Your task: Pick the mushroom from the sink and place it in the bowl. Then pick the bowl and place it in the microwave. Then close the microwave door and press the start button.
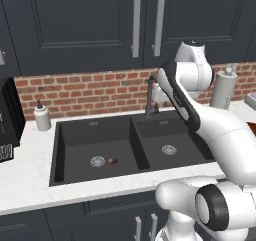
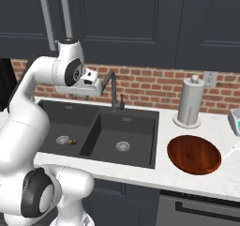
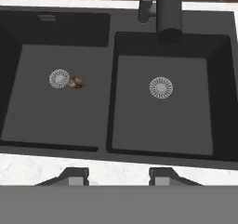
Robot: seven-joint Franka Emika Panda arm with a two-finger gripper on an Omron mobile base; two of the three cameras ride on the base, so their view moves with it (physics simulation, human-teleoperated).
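Hanging high above the sink, gripper parted and holding nothing, fingertips showing over the white counter's near lip in the hand view. Seen from the right base view, hand level with the brick backsplash, well clear of the basins below and just left of the dark gooseneck tap.

Nearest edge: front rim of the sink, then a drop into two charcoal basins split by a raised divider. Left basin wide and open, floor bare apart from the round silver drain and the mushroom. Mushroom lying on the floor just right of that drain, touching or almost touching it, well away from all four walls, so free room on every side. Small rounded brown lump; too small to tell a long axis or which way it points. Right basin holding its own drain, with the tap spout overhanging its far edge.

Farther right on the counter, reddish-brown bowl upright, near the front edge, paper-towel holder behind it. Soap bottle at the sink's far left corner.
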